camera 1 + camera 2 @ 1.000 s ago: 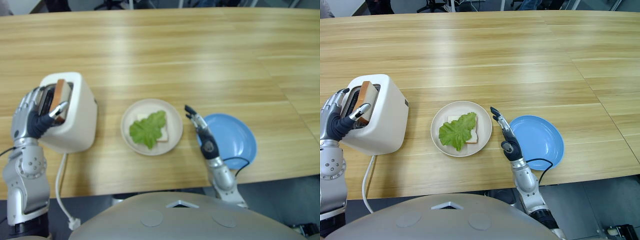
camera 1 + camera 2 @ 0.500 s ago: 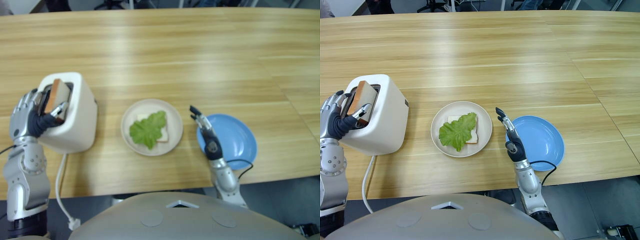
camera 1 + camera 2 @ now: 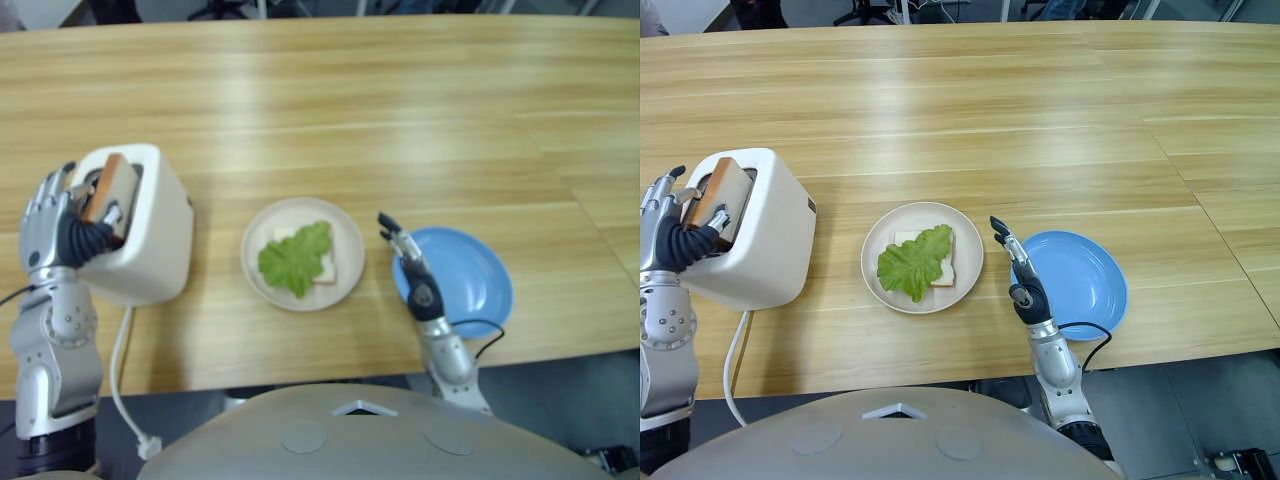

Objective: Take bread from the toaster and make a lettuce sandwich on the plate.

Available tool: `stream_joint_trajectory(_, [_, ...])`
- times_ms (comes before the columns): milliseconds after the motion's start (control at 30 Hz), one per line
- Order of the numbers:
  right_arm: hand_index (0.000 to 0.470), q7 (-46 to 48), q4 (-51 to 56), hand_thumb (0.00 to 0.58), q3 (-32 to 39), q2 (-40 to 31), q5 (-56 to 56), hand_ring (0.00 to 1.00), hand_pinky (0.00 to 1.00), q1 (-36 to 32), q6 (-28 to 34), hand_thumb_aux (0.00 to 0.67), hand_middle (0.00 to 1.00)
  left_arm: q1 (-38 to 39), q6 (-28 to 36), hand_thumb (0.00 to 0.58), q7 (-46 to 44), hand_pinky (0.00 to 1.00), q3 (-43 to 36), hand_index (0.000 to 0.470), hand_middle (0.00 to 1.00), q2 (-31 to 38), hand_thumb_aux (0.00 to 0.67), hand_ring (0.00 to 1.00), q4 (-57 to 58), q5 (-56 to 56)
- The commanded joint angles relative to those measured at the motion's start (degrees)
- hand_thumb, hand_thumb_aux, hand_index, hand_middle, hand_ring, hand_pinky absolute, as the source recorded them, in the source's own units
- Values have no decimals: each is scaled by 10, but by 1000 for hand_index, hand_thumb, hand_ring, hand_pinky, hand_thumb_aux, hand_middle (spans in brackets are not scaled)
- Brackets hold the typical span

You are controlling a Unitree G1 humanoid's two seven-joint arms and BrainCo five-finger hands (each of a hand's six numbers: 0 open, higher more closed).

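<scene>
Far left of the cream plate (image 3: 971,247), the left hand (image 3: 672,228) curls its fingers around a bread slice (image 3: 716,188) standing up out of the white toaster (image 3: 768,245), whose cord (image 3: 734,368) trails off the near edge. On the plate, a lettuce leaf (image 3: 910,262) covers a second slice (image 3: 946,271). Just right of the plate, the right hand (image 3: 1019,277) stands straight-fingered and empty beside a blue plate (image 3: 1092,292). The pale wooden table (image 3: 940,110) stretches away behind the plate to chair legs (image 3: 878,10) on a dark floor.

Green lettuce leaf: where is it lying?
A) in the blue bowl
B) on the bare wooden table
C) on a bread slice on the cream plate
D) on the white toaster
C: the green lettuce leaf lies over a pale bread slice on the round cream plate.
</scene>
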Motion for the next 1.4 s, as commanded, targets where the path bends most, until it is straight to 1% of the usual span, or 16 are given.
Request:
stream_joint_trajectory(33, [0, 2, 12, 0, -9, 1, -7, 0, 0, -3, -2, 0, 0, -12, -17, 580, 24, 1000, 19, 460, 1000, 8, 670, 1000, -3, -12])
stream_joint_trajectory(233, [0, 2, 16, 0, -10, 2, -12, 0, 0, -5, -5, 0, 0, -21, -44, 580, 60, 1000, 54, 460, 1000, 10, 670, 1000, -9, -25])
stream_joint_trajectory(467, [0, 1, 17, 0, -11, -1, -29, 0, 0, -10, -18, 0, 0, -40, -78, 580, 104, 1000, 103, 460, 1000, 32, 670, 1000, -34, -15])
stream_joint_trajectory(667, [0, -7, 18, 0, -15, -2, -58, 0, 0, -20, -34, 0, 0, -88, -103, 580, 120, 1000, 120, 460, 1000, 62, 670, 1000, -50, -9])
stream_joint_trajectory(833, [0, -13, 8, 0, -19, -5, -84, 0, 0, -32, -44, 0, 0, -152, -115, 580, 113, 1000, 101, 460, 1000, 83, 670, 1000, -47, -15])
stream_joint_trajectory(1067, [0, -19, -15, 0, -27, -15, -117, 0, 0, -47, -64, 0, 0, -265, -129, 580, 48, 1000, 2, 460, 1000, 66, 670, 1000, -34, -119])
stream_joint_trajectory(1167, [0, -21, -40, 0, -33, -25, -151, 0, 0, -57, -83, 0, 0, -309, -124, 580, -23, 1000, -79, 460, 1000, 46, 670, 1000, -14, -199])
stream_joint_trajectory(1233, [0, -23, -58, 0, -41, -33, -171, 0, 0, -67, -92, 0, 0, -329, -109, 580, -71, 1000, -136, 460, 1000, 25, 670, 1000, 1, -243])
stream_joint_trajectory(1333, [0, -26, -91, 0, -49, -43, -198, 0, 0, -80, -101, 0, 0, -345, -78, 580, -146, 1000, -212, 460, 1000, -8, 670, 1000, 33, -309])
stream_joint_trajectory(1400, [0, -24, -110, 0, -52, -48, -216, 0, 0, -85, -106, 0, 0, -349, -64, 580, -185, 1000, -247, 460, 1000, -23, 670, 1000, 65, -337])
